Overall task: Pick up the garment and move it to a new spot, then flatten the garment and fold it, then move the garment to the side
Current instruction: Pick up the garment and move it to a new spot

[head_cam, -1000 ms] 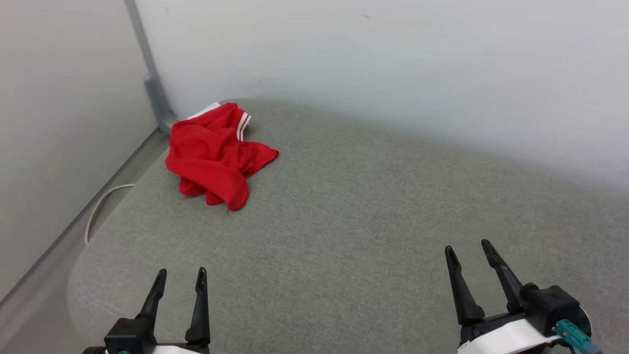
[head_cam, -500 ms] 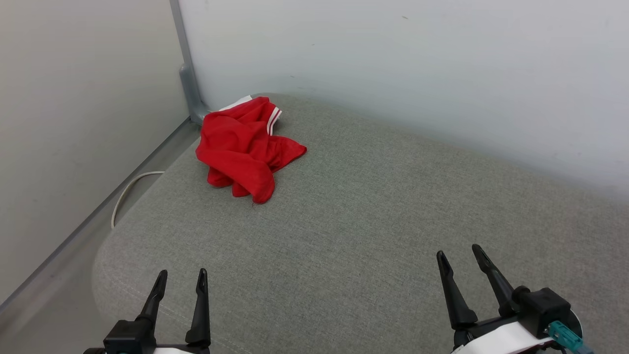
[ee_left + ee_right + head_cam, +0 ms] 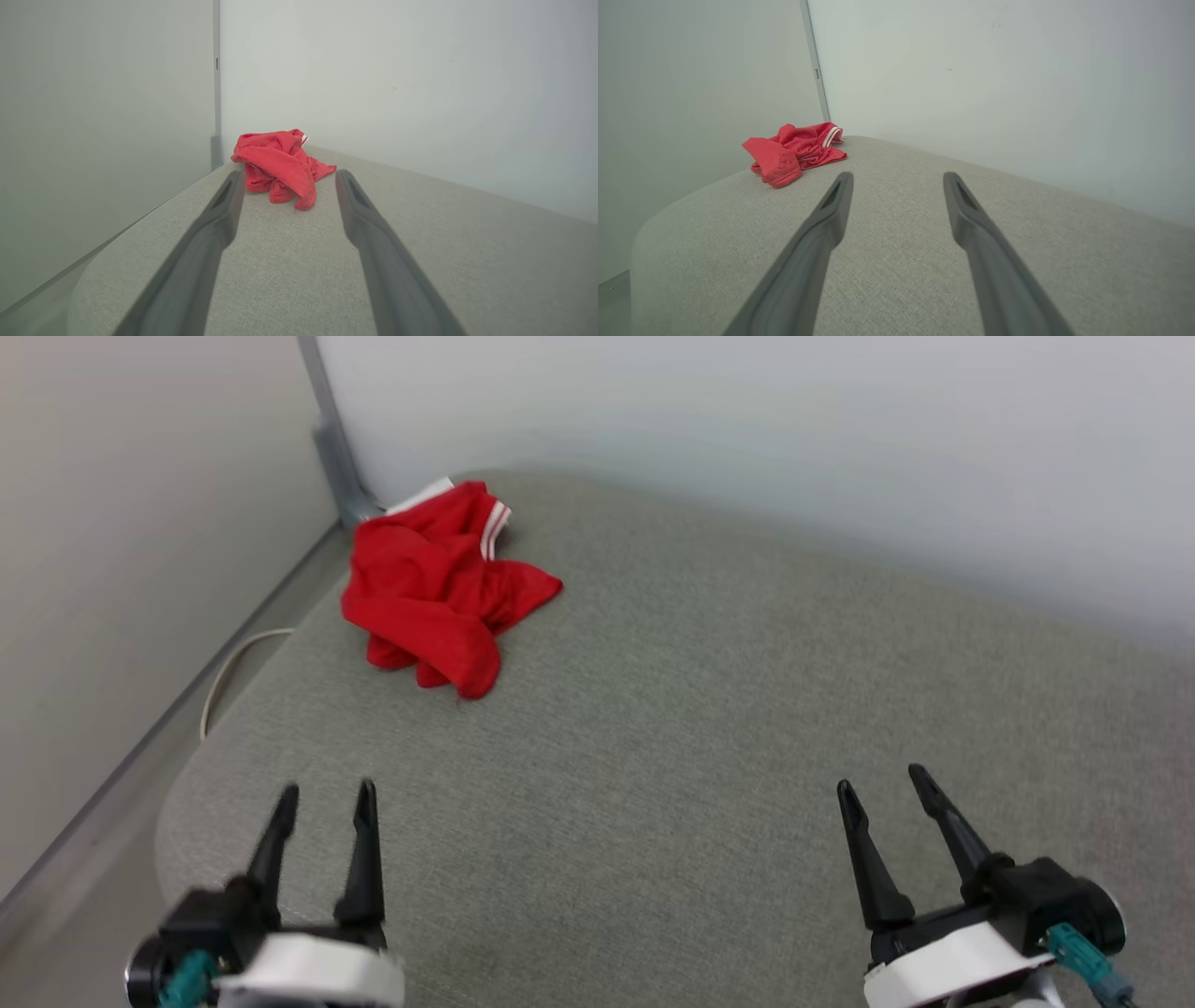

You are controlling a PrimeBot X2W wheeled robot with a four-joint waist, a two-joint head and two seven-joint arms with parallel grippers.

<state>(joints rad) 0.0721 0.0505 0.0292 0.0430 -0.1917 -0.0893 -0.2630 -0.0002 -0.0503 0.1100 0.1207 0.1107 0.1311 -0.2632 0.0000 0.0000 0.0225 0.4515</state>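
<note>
We judge the pickup not yet begun: the garment [image 3: 439, 588] lies crumpled at the cushion's [image 3: 700, 709] far left corner, so our wide-spread, empty left gripper [image 3: 324, 791] and right gripper [image 3: 882, 779] must reach there.

1. I see a grey fabric cushion [image 3: 653, 756] spread beneath and ahead of the left gripper [image 3: 328, 787] and the right gripper [image 3: 881, 777].
2. Far ahead of both, a plain pale back wall [image 3: 747, 429] runs along the cushion's far edge.
3. Left of the left gripper, a side wall [image 3: 112, 523] meets it at a grey upright post [image 3: 327, 439].
4. A white cable [image 3: 224, 672] loops on the grey floor [image 3: 84, 859] between side wall and cushion.
5. Light looks soft and even.
</note>
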